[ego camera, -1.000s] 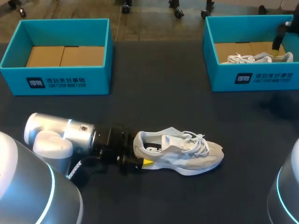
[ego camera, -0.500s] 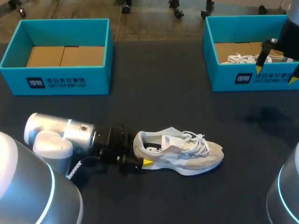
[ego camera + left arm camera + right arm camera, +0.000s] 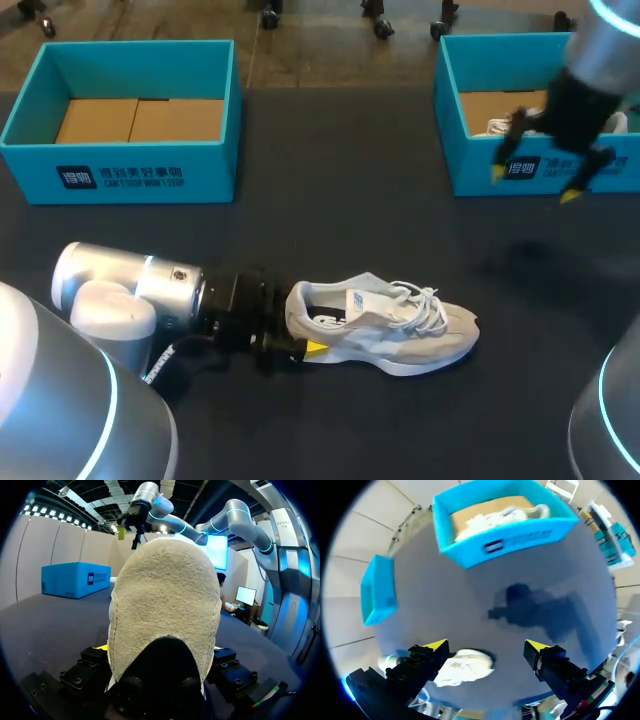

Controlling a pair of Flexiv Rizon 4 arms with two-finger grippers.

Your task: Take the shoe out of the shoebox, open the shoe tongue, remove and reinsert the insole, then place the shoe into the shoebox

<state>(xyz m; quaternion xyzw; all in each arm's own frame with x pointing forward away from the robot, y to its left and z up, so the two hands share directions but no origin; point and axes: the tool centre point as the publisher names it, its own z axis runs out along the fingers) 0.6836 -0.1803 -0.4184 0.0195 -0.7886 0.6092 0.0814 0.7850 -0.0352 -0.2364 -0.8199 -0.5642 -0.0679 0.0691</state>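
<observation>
Dark worktop (image 3: 330,220), head view: a pale grey shoe (image 3: 385,335) lies on its sole near the front edge, toe toward the right arm's side, laces loose and tongue raised. The left end effector (image 3: 300,350) reaches in level with the worktop and is clamped on the shoe's heel, one yellow tip showing against the near side. The left shoebox (image 3: 130,175), turquoise, stands at the far left and shows only its cardboard floor. The right shoebox (image 3: 470,160) stands at the far right with a second shoe (image 3: 500,127) inside. The right end effector (image 3: 532,184) hangs over the worktop in front of that box, fingers spread wide and holding nothing. Left wrist view: the shoe's suede heel (image 3: 165,615) fills the gap between the two finger blocks and meets both. The right shoebox (image 3: 75,579) lies well ahead, with the right end effector (image 3: 129,530) higher up and to the right of it. Right wrist view: the parted yellow tips frame worktop and part of the shoe. The shoe (image 3: 462,667) lies just below them, and both shoeboxes lie farther ahead.
</observation>
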